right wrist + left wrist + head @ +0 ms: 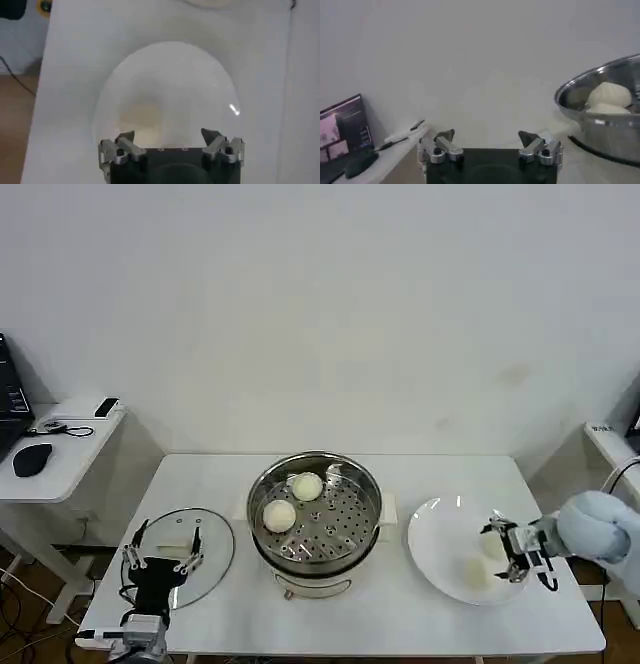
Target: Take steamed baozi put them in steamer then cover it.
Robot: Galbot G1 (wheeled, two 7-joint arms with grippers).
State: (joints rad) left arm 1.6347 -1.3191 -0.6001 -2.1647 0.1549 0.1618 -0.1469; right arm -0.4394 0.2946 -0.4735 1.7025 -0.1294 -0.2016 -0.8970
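While white table (pixel 400 624) meets bare wall | left gripper (pixel 160 563) spread (over cover (pixel 205 536)) | right gripper (pixel 512 554) spread above plate (pixel 435 529)

White table (pixel 400 624) — glass cover (pixel 205 536) left, steamer (pixel 316 522) centre, white plate (pixel 440 534) right

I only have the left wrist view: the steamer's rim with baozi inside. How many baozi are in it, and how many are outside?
Observer: Two baozi lie in the steamer. Two more sit on the white plate to its right.
Operator: Where is the right gripper?
Observer: The right gripper is over that plate, beside those two, and it is open.
Operator: And the cover?
Observer: The cover lies flat on the table left of the steamer. The open left gripper is above its near edge.
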